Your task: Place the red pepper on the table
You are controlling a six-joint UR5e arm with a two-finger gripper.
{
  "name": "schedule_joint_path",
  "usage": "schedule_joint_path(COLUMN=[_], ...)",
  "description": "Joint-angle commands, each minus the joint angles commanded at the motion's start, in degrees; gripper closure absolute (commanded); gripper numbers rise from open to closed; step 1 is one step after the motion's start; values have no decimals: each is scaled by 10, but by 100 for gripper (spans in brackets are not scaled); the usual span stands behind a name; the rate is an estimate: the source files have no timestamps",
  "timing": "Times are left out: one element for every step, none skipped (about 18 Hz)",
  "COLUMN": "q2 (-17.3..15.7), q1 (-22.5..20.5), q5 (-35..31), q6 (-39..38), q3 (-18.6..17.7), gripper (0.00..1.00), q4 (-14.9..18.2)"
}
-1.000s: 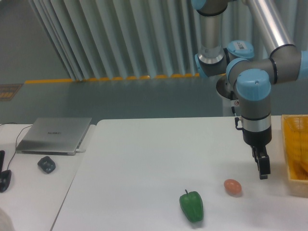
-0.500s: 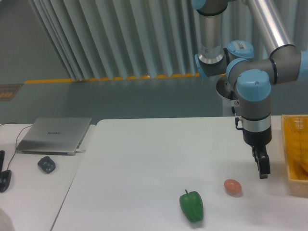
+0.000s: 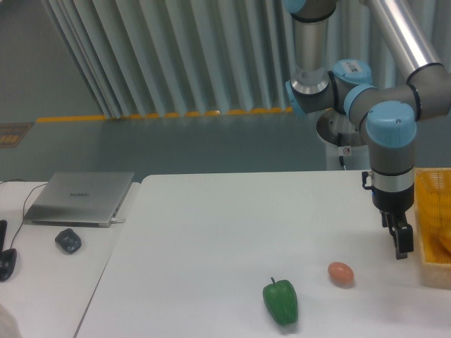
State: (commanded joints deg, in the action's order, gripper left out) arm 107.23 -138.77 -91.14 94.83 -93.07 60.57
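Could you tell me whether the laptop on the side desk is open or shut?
Shut. The laptop lies flat with its lid down, no screen showing.

table (image 3: 211, 232) left/centre open | obstacles: egg (image 3: 340, 273), green pepper (image 3: 280, 301), yellow basket (image 3: 431, 232) right

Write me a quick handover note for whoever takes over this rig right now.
Pincer: above the table, beside the yellow basket, holding nothing visible; open or shut cannot be told.
Red pepper: not visible anywhere; possibly in the basket, which is cut off at the frame edge.
Already on the table: green pepper and egg.
Done: nothing for the red pepper.
Left: find it, grasp it, place it on the table.
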Motion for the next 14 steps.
schedule_joint_path(q2=[0, 0, -1, -1, -1, -1, 0, 0, 0, 0, 0, 1, 1, 1], q1=[-4, -7, -13, -24, -29, -33, -45, -55, -63, -76, -87, -100, -112, -121], q5=[0, 0, -1, 2, 2, 0, 2, 3, 4, 4, 4, 4, 4, 4], q6=[3, 8, 12, 28, 60, 102, 138, 163, 181, 205, 233, 273, 311, 339], q3=[0, 0, 1, 2, 1, 1, 0, 0, 0, 1, 4, 6, 7, 7], gripper=[0, 0, 0, 0, 0, 0, 0, 0, 0, 0, 0, 0, 0, 0], q4=[0, 0, 0, 0, 0, 1, 1, 1, 1, 0, 0, 1, 2, 3])
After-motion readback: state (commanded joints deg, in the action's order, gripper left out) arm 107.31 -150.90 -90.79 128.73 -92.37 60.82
